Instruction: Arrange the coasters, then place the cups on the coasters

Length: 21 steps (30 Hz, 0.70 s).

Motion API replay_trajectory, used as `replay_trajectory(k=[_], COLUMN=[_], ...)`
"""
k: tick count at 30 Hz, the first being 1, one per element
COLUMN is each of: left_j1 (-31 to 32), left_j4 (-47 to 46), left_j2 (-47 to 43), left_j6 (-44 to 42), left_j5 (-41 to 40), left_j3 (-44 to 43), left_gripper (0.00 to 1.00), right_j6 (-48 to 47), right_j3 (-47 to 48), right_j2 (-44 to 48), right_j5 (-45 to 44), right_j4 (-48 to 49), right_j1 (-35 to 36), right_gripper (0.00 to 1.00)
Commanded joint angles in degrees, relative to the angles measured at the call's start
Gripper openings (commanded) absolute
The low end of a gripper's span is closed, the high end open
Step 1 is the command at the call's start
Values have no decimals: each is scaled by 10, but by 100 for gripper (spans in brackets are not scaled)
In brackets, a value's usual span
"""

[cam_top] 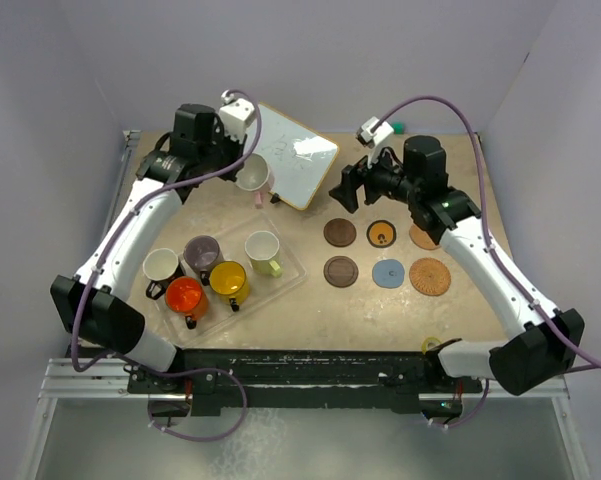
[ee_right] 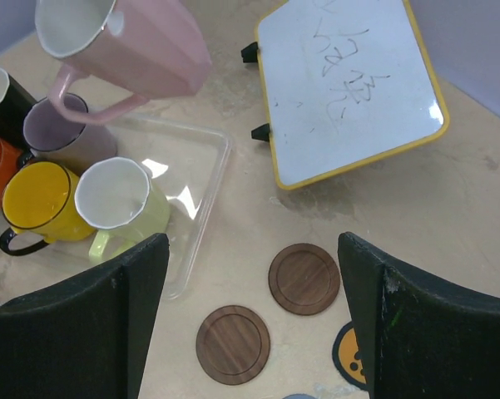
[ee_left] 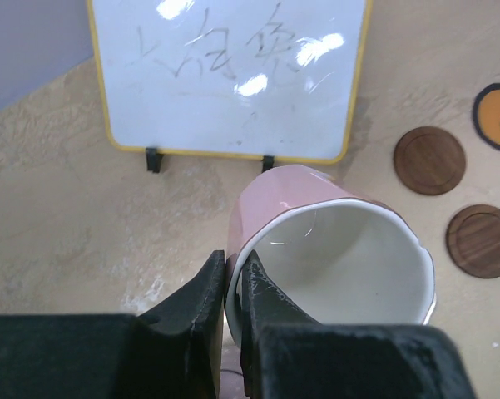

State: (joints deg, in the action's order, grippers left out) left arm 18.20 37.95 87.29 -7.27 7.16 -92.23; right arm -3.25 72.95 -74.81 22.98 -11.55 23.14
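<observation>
My left gripper (ee_left: 233, 268) is shut on the rim of the white-pink cup (ee_left: 293, 199), one finger inside and one outside. The cup (cam_top: 252, 176) hangs tilted above the tray's far corner. The other cups stand in the clear tray (cam_top: 292, 262): black with white inside (cam_top: 161, 266), mauve (cam_top: 202, 251), yellow (cam_top: 228, 281), orange-red (cam_top: 186, 296), pale green (cam_top: 264, 248). My right gripper (ee_right: 250, 253) is open and empty above two dark brown coasters (ee_right: 304, 278) (ee_right: 233, 344). Right of them lie the orange-centred (cam_top: 382, 234), blue-grey (cam_top: 388, 272) and tan woven (cam_top: 429, 277) coasters.
A yellow-framed whiteboard (cam_top: 292, 156) stands propped at the back between the arms, just behind the held cup. A second tan coaster (cam_top: 420, 240) is partly covered by my right arm. Grey walls close in the table on three sides.
</observation>
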Motion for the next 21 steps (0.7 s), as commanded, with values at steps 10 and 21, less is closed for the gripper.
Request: replay_trajectory(k=[10, 21], left_j1=[165, 246], left_j4=[-121, -154], left_j2=[72, 141], left_j6=[87, 130], left_j5=[-93, -175], left_j3=[-81, -114], left_gripper=[3, 3], right_j6=[66, 111], right_j3=[22, -25], right_j2=[73, 74], right_j5=[-67, -151], right_j4=[-24, -25], right_j1=[1, 1], right_gripper=[83, 69])
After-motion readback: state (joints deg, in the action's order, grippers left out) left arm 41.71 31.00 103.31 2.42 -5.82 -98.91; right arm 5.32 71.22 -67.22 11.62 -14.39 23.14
